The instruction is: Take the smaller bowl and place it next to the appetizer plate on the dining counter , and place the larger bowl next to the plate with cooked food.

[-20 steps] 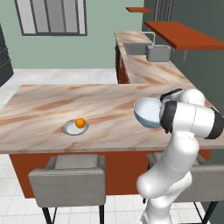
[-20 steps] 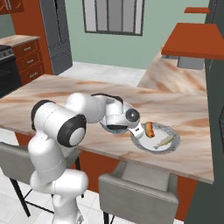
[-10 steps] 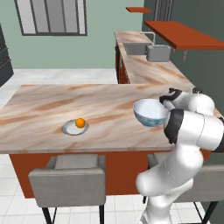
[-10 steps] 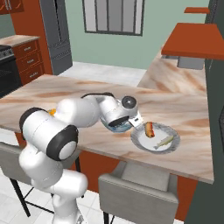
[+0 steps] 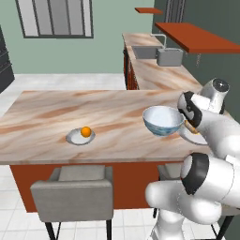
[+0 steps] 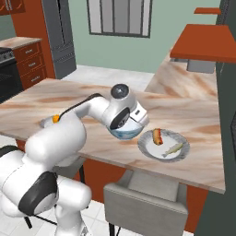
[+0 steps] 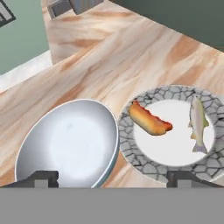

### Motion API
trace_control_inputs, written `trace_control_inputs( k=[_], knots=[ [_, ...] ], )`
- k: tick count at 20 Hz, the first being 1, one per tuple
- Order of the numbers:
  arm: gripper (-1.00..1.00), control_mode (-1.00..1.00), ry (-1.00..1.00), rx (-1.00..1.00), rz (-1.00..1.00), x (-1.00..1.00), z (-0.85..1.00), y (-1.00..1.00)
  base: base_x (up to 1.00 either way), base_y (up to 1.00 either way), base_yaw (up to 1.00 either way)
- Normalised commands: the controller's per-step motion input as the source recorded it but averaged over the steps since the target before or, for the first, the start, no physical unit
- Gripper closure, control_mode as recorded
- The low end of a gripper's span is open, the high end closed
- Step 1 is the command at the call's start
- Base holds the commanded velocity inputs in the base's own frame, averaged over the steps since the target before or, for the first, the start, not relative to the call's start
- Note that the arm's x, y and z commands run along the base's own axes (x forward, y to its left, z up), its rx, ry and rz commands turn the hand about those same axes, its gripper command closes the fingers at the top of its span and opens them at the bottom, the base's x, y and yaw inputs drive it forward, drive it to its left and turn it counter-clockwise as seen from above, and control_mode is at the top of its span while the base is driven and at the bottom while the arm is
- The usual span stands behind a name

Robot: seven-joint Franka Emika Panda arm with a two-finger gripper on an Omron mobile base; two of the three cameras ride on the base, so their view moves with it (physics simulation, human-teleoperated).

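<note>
1. The gripper (image 7: 112,179) stands spread wide, holding nothing.
2. The larger bowl (image 7: 68,142) rests upright on the dining counter (image 5: 42,117), just beside the plate with cooked food (image 7: 175,131).
3. Farther along sits the appetizer plate (image 5: 80,137).

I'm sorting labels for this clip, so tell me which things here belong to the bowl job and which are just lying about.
Job: larger bowl, plate with cooked food, appetizer plate, dining counter, gripper.

Lying about: chairs, sink, window.
</note>
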Motion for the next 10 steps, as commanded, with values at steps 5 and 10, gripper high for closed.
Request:
trace_control_inputs(
  k=[5,10],
  knots=[
    [-1.0,-1.0,-0.06,-0.23,0.05,-0.9,0.72,0.36,0.0,0.0,0.0],
    [-1.0,-1.0,-0.05,-0.18,0.08,-0.8,0.53,0.77,0.0,0.0,0.0]
  ],
)
